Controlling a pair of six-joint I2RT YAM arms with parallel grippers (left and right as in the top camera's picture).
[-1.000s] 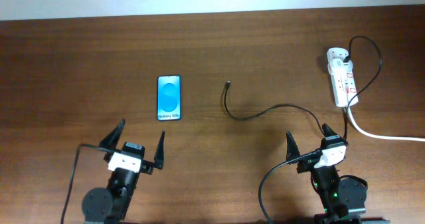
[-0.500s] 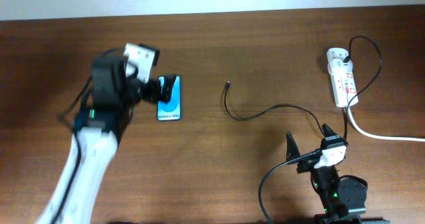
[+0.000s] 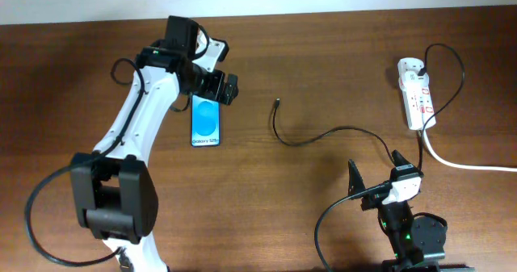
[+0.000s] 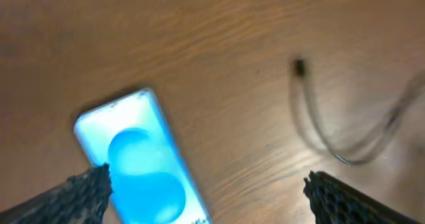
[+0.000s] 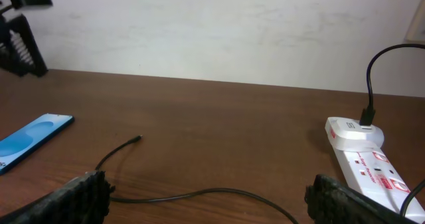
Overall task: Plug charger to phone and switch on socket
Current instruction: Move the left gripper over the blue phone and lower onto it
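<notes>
Tabletop [image 3: 81,78]: dark brown wood.

Phone [image 3: 205,123]: flat, lit blue screen up, left of the table's middle, long axis running far edge to near edge. It also shows in the left wrist view [image 4: 139,171] and the right wrist view [image 5: 30,141].

Charger [image 3: 323,135]: thin black cable curving across the right half. Its plug tip [image 3: 277,103] lies free on the wood to the right of the phone, apart from it. The other end is plugged into the far end of the socket.

Socket [image 3: 417,93]: white strip near the right edge, toward the far right corner. Its white cord [image 3: 460,163] trails off the right edge.

Left gripper [image 3: 214,86]: over the phone's far end, fingers spread wide [image 4: 86,191], holding nothing.

Right gripper [image 3: 376,171]: by the near edge, right of middle, fingers apart [image 5: 73,197], holding nothing.
</notes>
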